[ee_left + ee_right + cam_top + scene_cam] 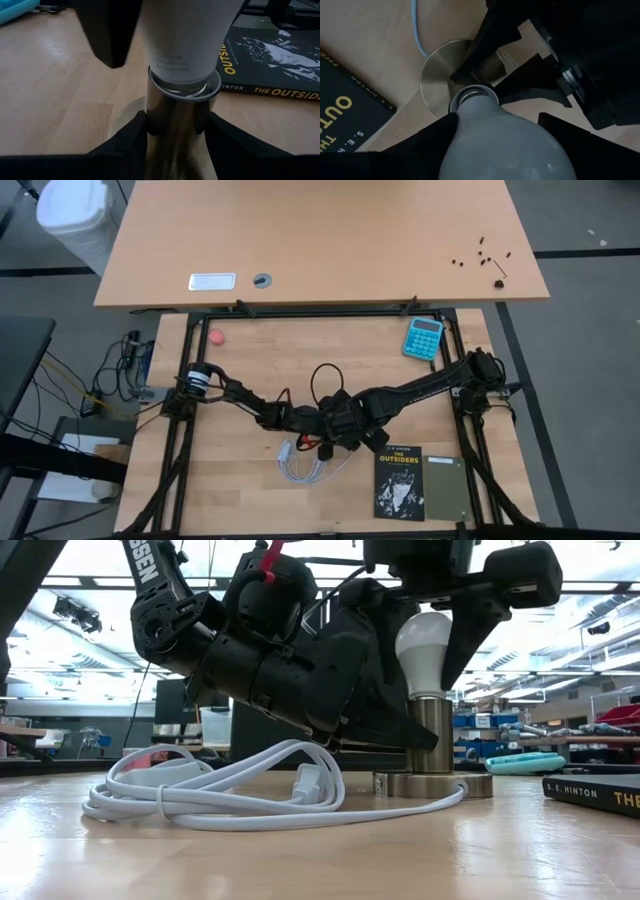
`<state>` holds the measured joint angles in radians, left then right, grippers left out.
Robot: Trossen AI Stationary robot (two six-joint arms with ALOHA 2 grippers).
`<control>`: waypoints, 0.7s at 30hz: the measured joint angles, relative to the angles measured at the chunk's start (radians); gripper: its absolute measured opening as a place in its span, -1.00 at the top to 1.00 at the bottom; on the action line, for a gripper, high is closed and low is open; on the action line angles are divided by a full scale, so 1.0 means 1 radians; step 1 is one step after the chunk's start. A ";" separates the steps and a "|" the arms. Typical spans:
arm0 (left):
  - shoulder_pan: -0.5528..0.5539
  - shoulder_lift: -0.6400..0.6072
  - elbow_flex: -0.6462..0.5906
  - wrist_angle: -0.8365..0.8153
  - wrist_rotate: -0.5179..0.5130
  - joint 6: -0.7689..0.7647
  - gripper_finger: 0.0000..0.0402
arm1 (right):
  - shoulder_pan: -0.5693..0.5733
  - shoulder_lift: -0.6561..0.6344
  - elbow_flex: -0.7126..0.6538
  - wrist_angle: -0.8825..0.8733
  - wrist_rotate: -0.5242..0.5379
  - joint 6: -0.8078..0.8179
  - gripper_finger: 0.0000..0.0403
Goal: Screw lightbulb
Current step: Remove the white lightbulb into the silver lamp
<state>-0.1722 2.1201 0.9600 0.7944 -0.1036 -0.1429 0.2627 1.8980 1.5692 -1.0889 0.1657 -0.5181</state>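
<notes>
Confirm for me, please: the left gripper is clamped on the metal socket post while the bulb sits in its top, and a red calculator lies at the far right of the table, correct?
Nearly: the calculator is blue, not red, as the high view shows. The rest holds: the left gripper is shut on the socket post, and the lightbulb sits in its top.

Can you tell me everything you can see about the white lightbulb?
The lightbulb is small, white and pear-shaped, with a smooth matte dome. It stands upright, its narrow neck down in the rim of the shiny metal socket; its screw base is hidden inside. The right gripper comes from above, one dark finger on each side of the dome. The left gripper is shut on the socket's stem just below the bulb. The bulb is not lit.
</notes>
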 joint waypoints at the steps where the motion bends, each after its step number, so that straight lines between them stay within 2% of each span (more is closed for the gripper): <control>1: 0.000 0.000 0.000 0.000 0.000 0.000 0.11 | 0.005 0.000 0.000 0.000 0.003 0.007 -0.45; 8: 0.000 0.001 0.000 0.005 0.000 -0.001 0.11 | 0.013 0.000 0.000 -0.024 0.010 0.025 -0.56; 21: 0.000 0.002 0.000 0.008 0.000 -0.001 0.11 | -0.010 0.000 0.000 -0.021 -0.004 0.041 -0.52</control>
<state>-0.1722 2.1216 0.9596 0.8027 -0.1036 -0.1436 0.2523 1.8980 1.5692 -1.1103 0.1616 -0.4770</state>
